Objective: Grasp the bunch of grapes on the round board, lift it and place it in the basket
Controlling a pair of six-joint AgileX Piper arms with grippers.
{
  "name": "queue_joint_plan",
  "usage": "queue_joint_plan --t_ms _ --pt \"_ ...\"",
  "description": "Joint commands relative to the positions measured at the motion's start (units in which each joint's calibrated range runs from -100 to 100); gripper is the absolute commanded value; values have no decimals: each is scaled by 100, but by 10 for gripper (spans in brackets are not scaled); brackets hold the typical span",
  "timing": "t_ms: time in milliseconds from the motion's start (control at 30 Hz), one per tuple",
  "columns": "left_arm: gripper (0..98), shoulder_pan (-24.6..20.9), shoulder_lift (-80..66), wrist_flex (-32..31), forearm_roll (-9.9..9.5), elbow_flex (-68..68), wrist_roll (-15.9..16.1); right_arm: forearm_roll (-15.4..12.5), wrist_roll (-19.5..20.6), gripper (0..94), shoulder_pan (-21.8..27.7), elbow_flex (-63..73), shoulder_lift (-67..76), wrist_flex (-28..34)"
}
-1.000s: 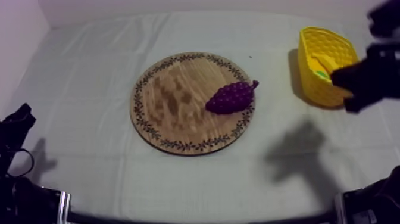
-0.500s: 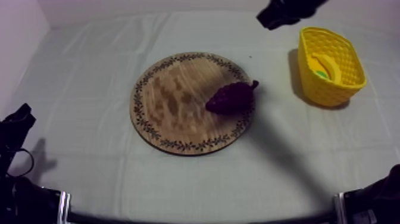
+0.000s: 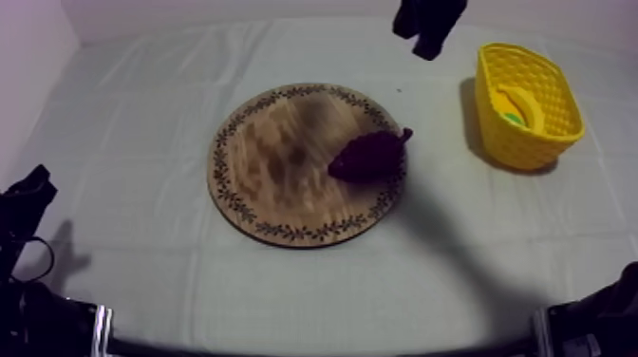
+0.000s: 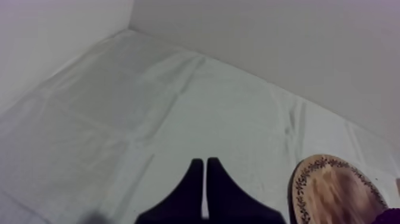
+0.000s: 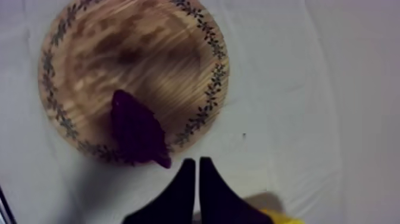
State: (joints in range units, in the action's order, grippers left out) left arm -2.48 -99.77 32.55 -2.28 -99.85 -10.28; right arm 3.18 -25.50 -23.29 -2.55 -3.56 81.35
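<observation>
The bunch of grapes (image 3: 368,155) lies on its side at the right edge of the wooden board (image 3: 275,161), right of the top view's centre. Its thin stem end points to the upper right, toward the yellow basket (image 3: 520,144), which stands well apart at the right of that frame. Some yellow toy fruit (image 3: 518,103) is already in the basket, and I cannot tell its kind.

The right hand (image 5: 195,162) has its two fingers pressed together into a narrow wedge and holds nothing. In its own view it hovers over the counter (image 5: 309,107), just off the board's rim near the stem end. From above, the right arm (image 3: 429,21) hangs high in the frame, between board and basket. The left hand (image 4: 205,162) is likewise closed on nothing, and it is low over the cloth, well away from the board.

The grapes look like moulded toy plastic, so they are probably light and stiff and not fragile. The knobbly skin should give the fingers some purchase, though smooth plastic may twist or slip under a shallow pinch. The best hold looks to be across the wide middle of the body, with the fingers set square to its long axis. The tapering stem tip is a poorer place, since a pinch there would likely squeeze off. The fingers need to spread wider than that middle before descending.
</observation>
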Motion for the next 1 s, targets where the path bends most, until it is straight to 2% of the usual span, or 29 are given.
queue_joint_plan --t_ms 0,100,300,433,700,833,967 --pt "0 -1 3 3 1 -4 0 -56 -1504 6 -15 132 -6 127" --pt "0 -1 3 3 1 -4 0 -132 -1827 6 -49 317 -43 401" --pt "0 -1 3 3 1 -4 0 -202 -1996 23 -96 364 -68 718" --pt "0 -1 3 3 1 -4 0 -158 -2017 179 -125 264 -66 883" --pt "0 -1 3 3 1 -4 0 -44 -1863 615 -110 112 -87 996" --pt "0 -1 3 3 1 -4 0 -14 -1757 741 -134 145 -147 978" --pt "0 -1 3 3 1 -4 0 -29 -1642 800 -173 221 -237 958"
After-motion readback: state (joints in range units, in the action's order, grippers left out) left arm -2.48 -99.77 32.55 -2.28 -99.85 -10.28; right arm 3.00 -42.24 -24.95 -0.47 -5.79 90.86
